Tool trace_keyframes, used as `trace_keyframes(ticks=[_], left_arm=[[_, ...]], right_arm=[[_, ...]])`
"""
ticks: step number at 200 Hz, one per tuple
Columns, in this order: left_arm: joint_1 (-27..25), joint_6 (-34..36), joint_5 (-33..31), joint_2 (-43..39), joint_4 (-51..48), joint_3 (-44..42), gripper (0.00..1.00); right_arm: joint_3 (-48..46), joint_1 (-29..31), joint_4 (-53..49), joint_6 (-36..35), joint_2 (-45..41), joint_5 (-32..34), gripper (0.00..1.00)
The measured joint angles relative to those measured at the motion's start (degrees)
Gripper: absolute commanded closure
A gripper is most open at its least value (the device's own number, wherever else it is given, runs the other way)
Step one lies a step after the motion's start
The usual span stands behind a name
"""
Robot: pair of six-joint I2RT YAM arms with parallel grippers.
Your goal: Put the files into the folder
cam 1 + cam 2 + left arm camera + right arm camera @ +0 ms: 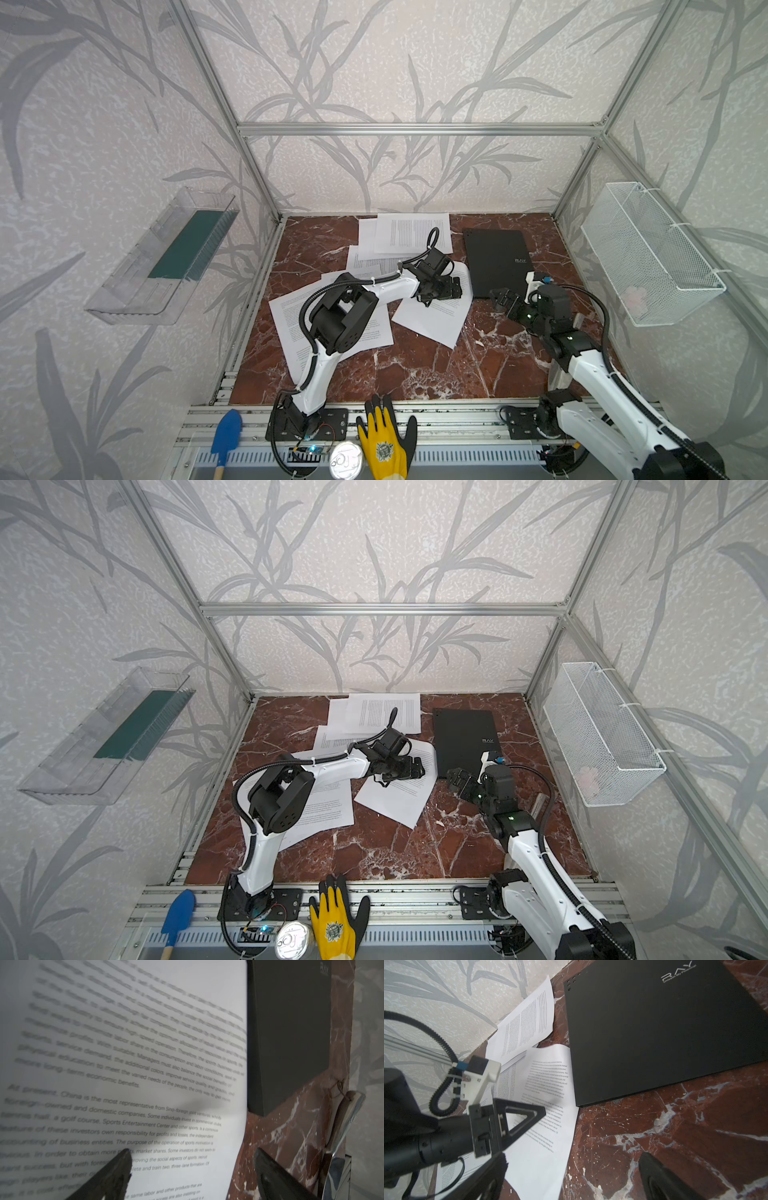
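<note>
Several files lie scattered on the marble table (415, 374): overlapping sheets at the back (411, 237), one under my left arm (291, 328), and one in the middle (436, 324), (124, 1043). The folder (496, 262), (465, 737), black with "RAY" lettering, lies shut and flat at the back right. My left gripper (442, 290), (193, 1155) is open low over the middle sheet's edge beside the folder (291, 1032); one finger is above the paper, the other above bare marble. My right gripper (503, 299), (574, 1159) is open and empty just in front of the folder's near corner (654, 1032).
A clear tray (124, 286) holding a dark green panel (187, 245) hangs on the left wall. A white mesh basket (648, 253) hangs on the right wall. A yellow glove (384, 440), a blue trowel (226, 432) and a can (345, 459) rest on the front rail.
</note>
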Motion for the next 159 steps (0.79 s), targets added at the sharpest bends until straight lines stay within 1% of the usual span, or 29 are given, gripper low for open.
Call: trace_keyframes(ticks=[35, 47, 60, 74, 103, 118, 136, 159], left_arm=[[3.6, 1.1, 0.1, 7.3, -4.4, 12.2, 0.07], [4.2, 1.5, -0.1, 8.9, -6.3, 15.5, 0.07], [4.8, 1.7, -0.3, 9.9, -7.7, 17.2, 0.07], [5.7, 1.7, -0.6, 9.3, -7.8, 16.1, 0.08], [7.5, 1.6, -0.7, 5.3, -6.6, 9.5, 0.08], [9.3, 1.6, -0.4, 3.4, -6.3, 6.8, 0.08], [11.7, 1.6, 0.5, 2.7, -5.9, 5.6, 0.08], [13.8, 2.2, 1.4, 3.1, -6.4, 6.4, 0.08]], right_arm=[[0.0, 0.0, 0.1, 0.0, 0.3, -0.2, 0.01], [0.0, 0.0, 0.0, 0.0, 0.3, -0.2, 0.01], [0.0, 0.0, 0.0, -0.1, 0.2, -0.2, 0.01], [0.0, 0.0, -0.1, -0.2, -0.2, -0.1, 0.01], [-0.1, 0.0, -0.1, -0.4, -1.3, -0.1, 0.01], [-0.2, 0.0, 0.0, -0.4, -1.1, -0.2, 0.01], [-0.3, 0.0, 0.1, -0.4, 0.1, -0.5, 0.01], [-0.9, 0.0, 0.9, -0.3, 1.5, -1.3, 0.01]])
